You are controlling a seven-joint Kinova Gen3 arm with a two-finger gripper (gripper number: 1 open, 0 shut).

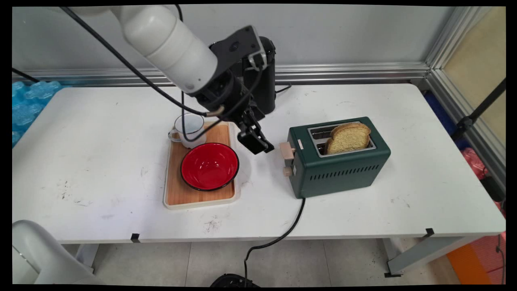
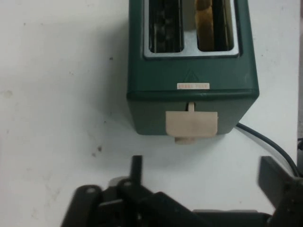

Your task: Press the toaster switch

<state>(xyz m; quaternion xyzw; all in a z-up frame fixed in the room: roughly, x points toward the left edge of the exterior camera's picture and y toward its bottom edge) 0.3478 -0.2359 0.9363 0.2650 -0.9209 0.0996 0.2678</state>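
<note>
White table (image 1: 101,161) under my gripper (image 1: 258,144), fingers (image 2: 136,171) spread and empty, facing the green toaster (image 1: 343,169) at three o'clock (bread (image 1: 349,137) in its near slot); lever (image 2: 191,124) up.

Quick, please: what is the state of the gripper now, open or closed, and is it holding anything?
Gripper: open, holding nothing, just short of the beige lever of the green toaster.

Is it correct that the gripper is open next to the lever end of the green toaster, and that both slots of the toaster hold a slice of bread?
Not quite. Only one slot of the green toaster holds a slice of bread; the other is empty, as the hand view shows. The rest holds: the gripper is open beside the toaster's lever end.
</note>
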